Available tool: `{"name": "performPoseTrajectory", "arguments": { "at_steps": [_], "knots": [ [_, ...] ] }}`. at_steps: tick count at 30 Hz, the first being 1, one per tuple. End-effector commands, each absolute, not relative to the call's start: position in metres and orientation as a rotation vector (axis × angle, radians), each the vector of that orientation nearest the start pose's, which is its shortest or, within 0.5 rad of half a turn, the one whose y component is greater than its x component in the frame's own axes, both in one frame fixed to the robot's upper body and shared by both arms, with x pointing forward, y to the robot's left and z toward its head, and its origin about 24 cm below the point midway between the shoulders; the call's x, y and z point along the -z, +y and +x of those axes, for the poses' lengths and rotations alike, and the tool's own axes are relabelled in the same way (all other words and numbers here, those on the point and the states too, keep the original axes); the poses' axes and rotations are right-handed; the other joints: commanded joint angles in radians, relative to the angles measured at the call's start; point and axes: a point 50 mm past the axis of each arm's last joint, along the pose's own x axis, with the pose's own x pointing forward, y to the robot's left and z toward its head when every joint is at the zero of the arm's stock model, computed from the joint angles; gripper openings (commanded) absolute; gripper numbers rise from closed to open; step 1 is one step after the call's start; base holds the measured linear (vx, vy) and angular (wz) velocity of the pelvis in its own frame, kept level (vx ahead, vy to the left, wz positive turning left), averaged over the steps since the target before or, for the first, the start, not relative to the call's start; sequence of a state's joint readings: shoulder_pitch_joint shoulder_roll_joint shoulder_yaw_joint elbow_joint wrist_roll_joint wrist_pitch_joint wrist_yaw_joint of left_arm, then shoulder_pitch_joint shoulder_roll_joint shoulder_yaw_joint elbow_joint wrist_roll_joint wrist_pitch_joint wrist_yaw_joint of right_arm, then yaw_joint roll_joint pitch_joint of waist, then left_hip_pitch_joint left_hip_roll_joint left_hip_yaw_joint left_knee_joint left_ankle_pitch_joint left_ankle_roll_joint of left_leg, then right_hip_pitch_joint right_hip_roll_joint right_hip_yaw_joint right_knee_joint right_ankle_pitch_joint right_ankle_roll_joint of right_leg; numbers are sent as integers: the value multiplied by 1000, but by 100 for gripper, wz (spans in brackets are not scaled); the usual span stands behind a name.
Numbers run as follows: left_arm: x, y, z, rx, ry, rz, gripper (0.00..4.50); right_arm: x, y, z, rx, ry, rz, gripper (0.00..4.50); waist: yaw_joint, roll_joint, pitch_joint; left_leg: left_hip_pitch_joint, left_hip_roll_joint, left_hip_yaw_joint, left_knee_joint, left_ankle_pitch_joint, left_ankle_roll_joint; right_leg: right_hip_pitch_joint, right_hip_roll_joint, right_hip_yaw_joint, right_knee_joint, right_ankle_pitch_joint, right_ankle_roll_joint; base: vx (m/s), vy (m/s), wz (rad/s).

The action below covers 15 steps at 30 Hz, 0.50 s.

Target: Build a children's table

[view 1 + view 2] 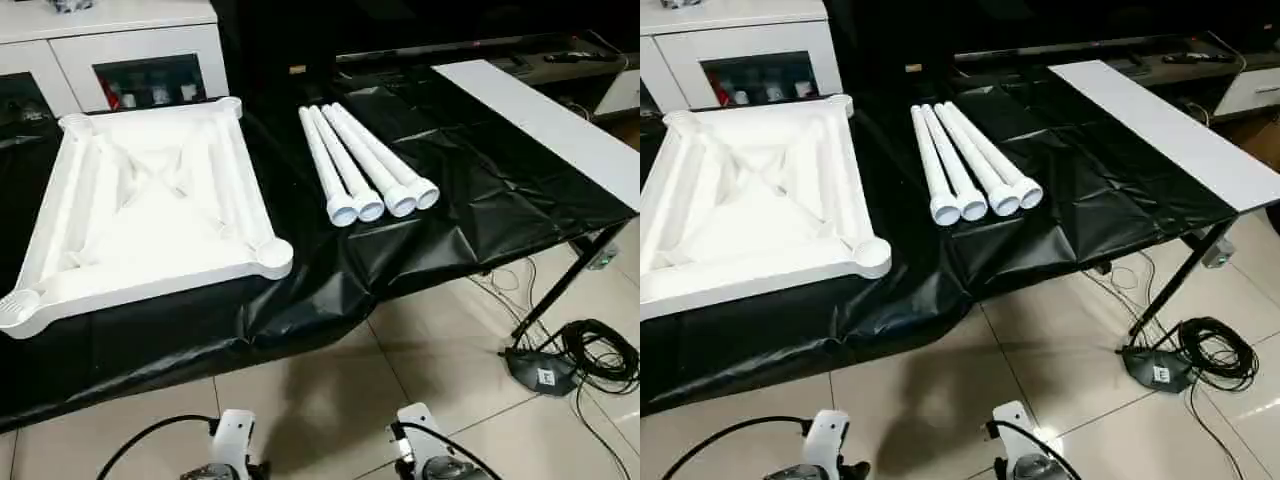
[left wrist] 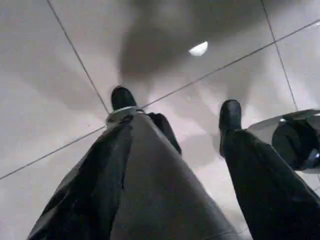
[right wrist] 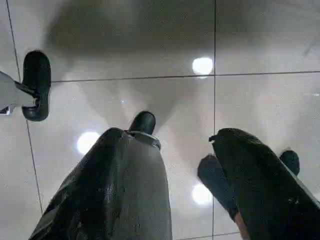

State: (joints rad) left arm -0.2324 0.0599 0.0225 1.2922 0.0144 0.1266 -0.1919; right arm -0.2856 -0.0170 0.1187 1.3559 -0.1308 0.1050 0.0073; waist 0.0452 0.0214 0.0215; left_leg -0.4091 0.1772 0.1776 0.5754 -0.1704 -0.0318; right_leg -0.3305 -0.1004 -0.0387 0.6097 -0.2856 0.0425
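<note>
Tabletop [image 1: 150,210] upside down | four legs [image 1: 365,165] beside it | both grippers' fingers spread, empty

A black sheet [image 1: 420,190] covered the work table above a glossy beige tiled floor [image 1: 400,390], where cables [image 1: 590,355] lay coiled; a white glass-door cabinet [image 1: 120,55] stood behind

No legible text or labels except a small white label on the black table foot.
</note>
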Motion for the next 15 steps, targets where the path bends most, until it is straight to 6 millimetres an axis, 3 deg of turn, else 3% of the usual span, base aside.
{"name": "performPoseTrajectory", "arguments": {
  "at_steps": [1, 2, 3, 4, 5, 6, 7, 8, 9, 10, 11, 12, 13, 14, 15],
  "knots": [
    [159, 164, 142, 158, 1262, -17, 329, 153, -146, 164, -197, 1174, -289, 303, 7, 6, -32, 34, 69, -27, -78, -249, 92, 3, -64, 22, -65, 178, -264, 0, 0, 0],
    [159, 164, 142, 163, 1265, -14, 329, 153, -146, 164, -199, 1174, -290, 303, 9, 8, -30, 35, 70, -27, -81, -272, 74, 2, -64, 24, -69, 127, -265, 0, 0, 0],
    [159, 164, 142, 171, 1269, -12, 329, 153, -146, 163, -200, 1174, -290, 303, 9, 8, -30, 31, 70, -27, -81, -249, 64, -1, -63, 26, -69, 137, -268, 0, 0, 0],
    [159, 164, 142, 172, 1269, -12, 329, 153, -146, 163, -201, 1174, -289, 303, 10, 6, -32, 24, 67, -26, -74, -145, 85, -7, -59, 24, -58, 260, -287, 0, 0, 0],
    [159, 164, 142, 170, 1268, -10, 329, 153, -146, 164, -204, 1172, -293, 303, 11, 4, -39, 18, 59, -21, -56, 9, 139, -15, -54, 16, -41, 452, -321, 0, 0, 0],
    [159, 165, 142, 168, 1267, -10, 329, 153, -146, 164, -205, 1172, -293, 303, 11, 2, -42, 14, 52, -18, -44, 87, 172, -21, -50, 10, -32, 550, -339, 0, 0, 0],
    [159, 165, 143, 166, 1265, -10, 329, 153, -146, 164, -207, 1172, -294, 303, 14, 0, -57, 3, 38, -17, -14, 271, 242, -33, -45, -1, -10, 767, -363, 0, 0, 0],
    [159, 165, 143, 165, 1265, -10, 329, 153, -146, 164, -208, 1171, -294, 303, 15, 2, -66, -3, 33, -19, 0, 361, 272, -40, -39, -9, 1, 861, -372, -62, 4, -2],
    [159, 165, 143, 165, 1265, -10, 329, 153, -146, 164, -208, 1171, -294, 303, 20, -1, -76, -16, 17, -15, 17, 441, 303, -54, -32, -21, 9, 948, -376, -104, 3, -2],
    [159, 165, 143, 163, 1262, -10, 329, 153, -145, 164, -212, 1170, -297, 303, 23, 5, -73, -27, 17, -11, 6, 339, 304, -68, -40, -34, -7, 828, -380, -104, 3, -2],
    [159, 165, 143, 161, 1260, -10, 329, 153, -145, 164, -213, 1169, -297, 303, 23, 7, -67, -32, 21, -8, -6, 214, 295, -70, -48, -37, -22, 688, -383, -139, 10, -4],
    [159, 166, 143, 157, 1258, -10, 329, 153, -145, 165, -215, 1166, -298, 303, 21, 9, -52, -26, 38, -6, -29, -129, 237, -74, -66, -39, -59, 277, -377, -167, 26, -4],
    [158, 166, 144, 156, 1258, -9, 329, 153, -145, 165, -215, 1164, -298, 303, 17, 12, -26, 15, 50, -16, -22, -510, 93, -93, -90, -33, -107, -248, -309, -167, 26, -4],
    [158, 166, 144, 155, 1255, -8, 329, 152, -145, 165, -216, 1159, -297, 303, 8, 11, -4, 46, 49, -26, -6, -675, 11, -119, -102, -43, -138, -522, -228, -211, 53, -8],
    [158, 166, 144, 155, 1254, -8, 329, 152, -144, 165, -216, 1156, -295, 303, -5, 13, 11, 78, 47, -45, 6, -791, -53, -130, -103, -67, -169, -729, -133, -181, 76, -34]
  ]
}}
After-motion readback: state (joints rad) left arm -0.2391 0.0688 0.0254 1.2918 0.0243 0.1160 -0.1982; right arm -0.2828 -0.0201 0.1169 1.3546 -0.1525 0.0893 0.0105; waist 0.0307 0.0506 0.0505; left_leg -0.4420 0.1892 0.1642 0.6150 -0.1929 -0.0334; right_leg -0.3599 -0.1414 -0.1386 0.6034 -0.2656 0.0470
